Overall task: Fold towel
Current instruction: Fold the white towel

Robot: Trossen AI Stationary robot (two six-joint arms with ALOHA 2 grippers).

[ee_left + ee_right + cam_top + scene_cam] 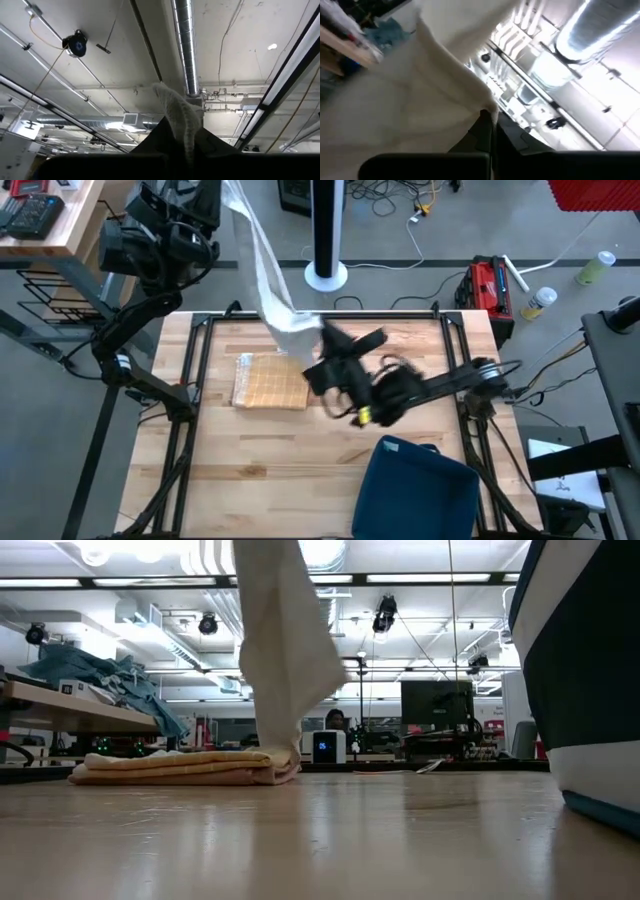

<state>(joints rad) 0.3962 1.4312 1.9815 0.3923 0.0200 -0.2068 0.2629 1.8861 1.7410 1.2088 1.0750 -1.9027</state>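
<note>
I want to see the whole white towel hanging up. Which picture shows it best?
The high view: the white towel runs from the left gripper up high down to the right gripper. The low view shows only its hanging lower part. The left wrist view shows just a pinched bit, the right one a large part close up.

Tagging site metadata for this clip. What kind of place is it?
Most likely a robotics lab or workshop. Exposed ceiling ducts and strip lights overhead, cables loose on a concrete floor, a red toolbox beside the wooden table, and monitors on benches behind.
</note>
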